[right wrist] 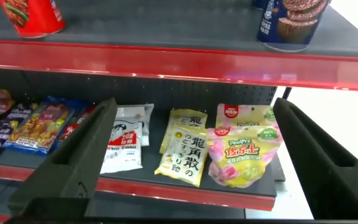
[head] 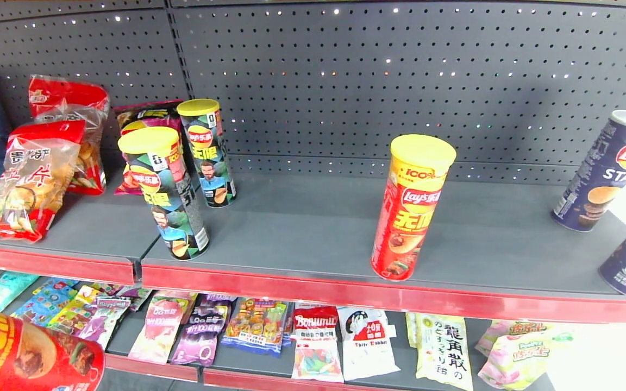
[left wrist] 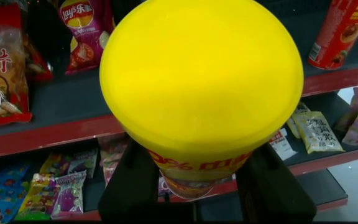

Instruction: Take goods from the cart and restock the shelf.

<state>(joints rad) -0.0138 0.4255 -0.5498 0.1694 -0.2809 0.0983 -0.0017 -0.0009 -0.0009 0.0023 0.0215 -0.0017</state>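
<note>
Fingers of your left gripper [left wrist: 204, 190] clamp the red chip can [left wrist: 201, 93], held low before the shelf's [head: 302, 217] left end; your right gripper [right wrist: 197, 158] gapes wide and empty near the lower tier [right wrist: 185, 191].

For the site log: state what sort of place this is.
Probably a shop's snack aisle: grey metal shelf with red front rail, yellow-lidded red cardboard crisp tube on it, flat sweet packets below.

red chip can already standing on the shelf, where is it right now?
Head view: red chip can stands upright on the upper shelf, right of centre near the front edge, between the patterned cans and the blue cans.
</note>
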